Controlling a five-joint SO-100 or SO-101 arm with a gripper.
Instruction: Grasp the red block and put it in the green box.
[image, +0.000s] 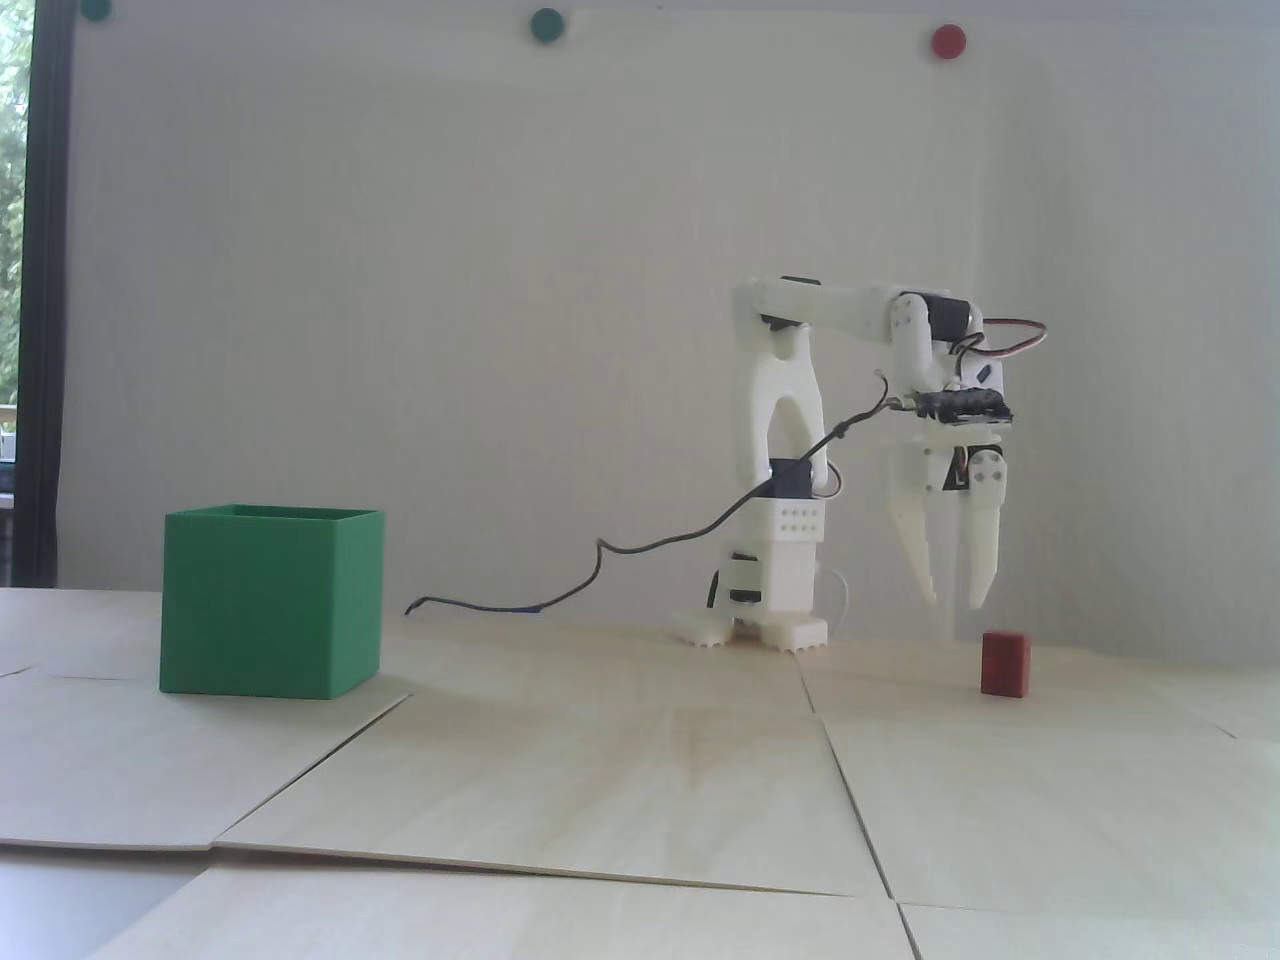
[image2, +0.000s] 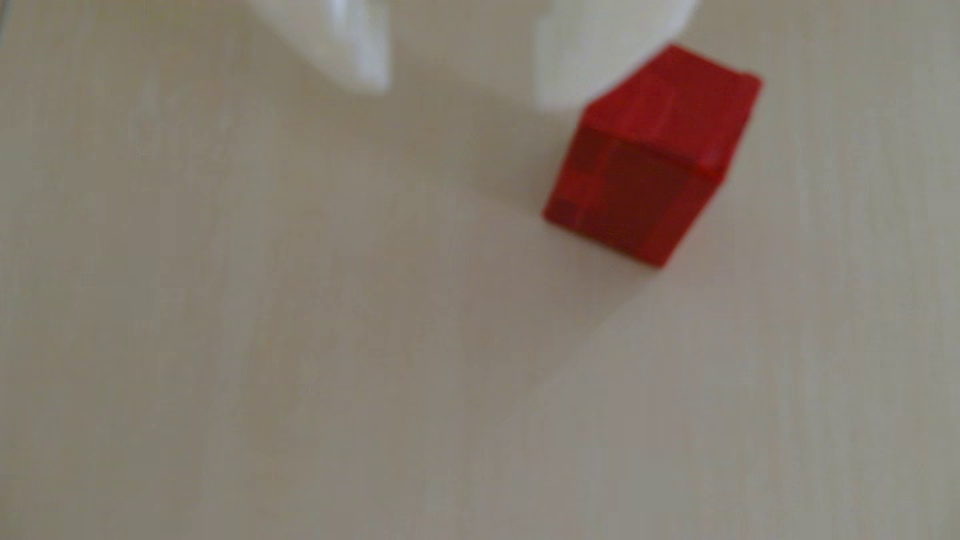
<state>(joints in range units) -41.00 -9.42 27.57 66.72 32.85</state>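
Gripper (image: 955, 600) hangs with its 2 fingers spread and empty just above the red block (image: 1004, 663), which stands on the wooden table (image: 620, 760), apparently aligning for a grasp, well apart from the green box (image: 270, 605).

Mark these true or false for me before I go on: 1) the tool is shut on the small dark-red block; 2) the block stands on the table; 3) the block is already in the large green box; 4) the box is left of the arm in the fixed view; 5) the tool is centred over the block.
1) False. The white two-finger tool is open and holds nothing.
2) True. The small dark-red rectangular block stands on the pale wooden table.
3) False. It sits on the table far right of the large green cube-shaped box.
4) True.
5) False. In the wrist view the block lies beside one finger, not between them.
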